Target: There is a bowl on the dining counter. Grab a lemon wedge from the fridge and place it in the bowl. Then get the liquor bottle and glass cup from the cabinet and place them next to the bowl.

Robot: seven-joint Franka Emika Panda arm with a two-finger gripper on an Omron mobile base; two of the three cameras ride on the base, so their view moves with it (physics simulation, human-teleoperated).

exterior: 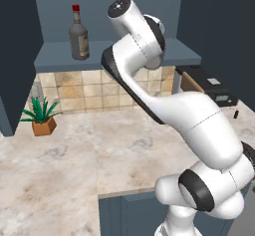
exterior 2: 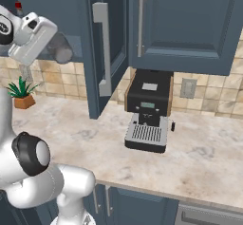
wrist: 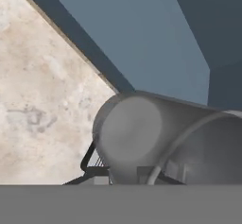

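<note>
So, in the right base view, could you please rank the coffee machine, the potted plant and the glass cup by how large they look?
1. Coffee machine, clearly the largest.
2. Potted plant.
3. Glass cup, held in the gripper; it looks close to the plant in size and sits nearer the camera, so this order is unsure.

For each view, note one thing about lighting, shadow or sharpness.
Left base view: even light, the bottle casts no strong shadow. Right base view: the glass cup sits dim beside the open cabinet door. Hand view: the cup looms close, soft-edged.
</note>
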